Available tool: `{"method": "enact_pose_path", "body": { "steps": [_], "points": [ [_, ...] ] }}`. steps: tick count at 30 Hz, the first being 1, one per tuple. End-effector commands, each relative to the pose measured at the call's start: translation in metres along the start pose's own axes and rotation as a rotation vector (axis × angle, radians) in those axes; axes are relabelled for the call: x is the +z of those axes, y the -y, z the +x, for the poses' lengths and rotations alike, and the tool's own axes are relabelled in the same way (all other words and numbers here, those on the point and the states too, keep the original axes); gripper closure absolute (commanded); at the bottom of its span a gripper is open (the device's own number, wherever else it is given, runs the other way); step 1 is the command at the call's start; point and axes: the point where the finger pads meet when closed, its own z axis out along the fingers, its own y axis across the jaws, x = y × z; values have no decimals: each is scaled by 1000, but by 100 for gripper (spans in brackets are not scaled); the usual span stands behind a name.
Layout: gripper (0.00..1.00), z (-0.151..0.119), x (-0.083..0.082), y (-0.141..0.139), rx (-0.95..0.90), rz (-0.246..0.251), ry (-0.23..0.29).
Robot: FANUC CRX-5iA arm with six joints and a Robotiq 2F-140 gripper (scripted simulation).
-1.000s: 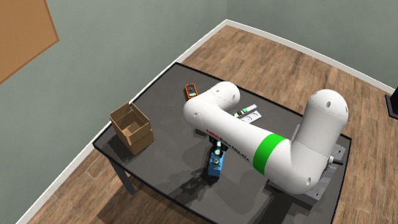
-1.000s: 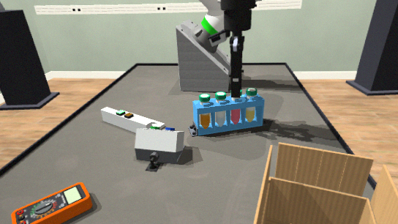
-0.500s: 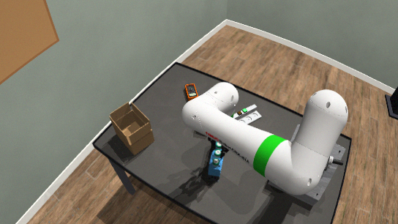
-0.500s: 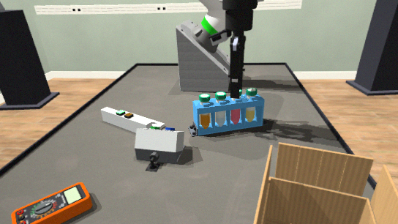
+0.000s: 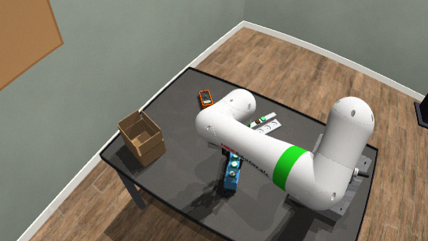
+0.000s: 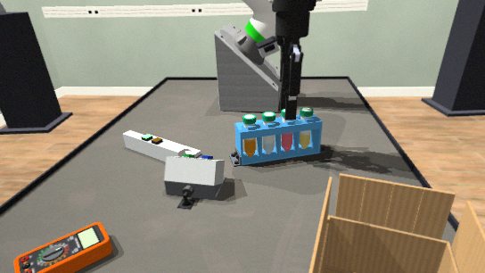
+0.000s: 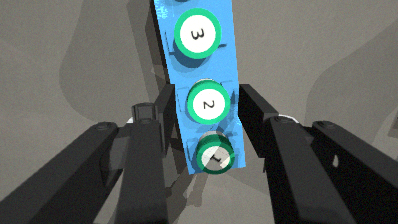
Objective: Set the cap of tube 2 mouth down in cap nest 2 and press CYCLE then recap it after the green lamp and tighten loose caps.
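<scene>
Near the surface's middle, part-open fingers straddle the cap of tube 2 (image 7: pixel 208 104), gripping nothing. All visible caps remain on; every step remains.

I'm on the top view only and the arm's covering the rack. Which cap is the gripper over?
Observer: In the wrist view, the gripper straddles cap 2, one finger on each side.
Operator: Is it gripping it?
Observer: No. A gap shows on each side of the cap, and the jaws stand open, holding nothing.
Operator: Which tube is that?
Observer: In the exterior view, it's the tube with red liquid in the blue rack.
</scene>
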Motion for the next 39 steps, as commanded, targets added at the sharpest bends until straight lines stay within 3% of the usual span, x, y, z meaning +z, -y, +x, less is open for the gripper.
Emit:
{"method": "enact_pose_path", "body": {
  "steps": [1, 5, 15, 23, 24, 39],
  "points": [
    [59, 0, -1, 0, -190, 6, 9],
    [59, 0, -1, 0, -270, 6, 8],
    [59, 0, -1, 0, -670, 8, 7],
    [59, 0, -1, 0, -677, 8, 7],
    [70, 0, -1, 0, -677, 8, 7],
    [70, 0, -1, 0, -627, 7, 7]
  ]
}}
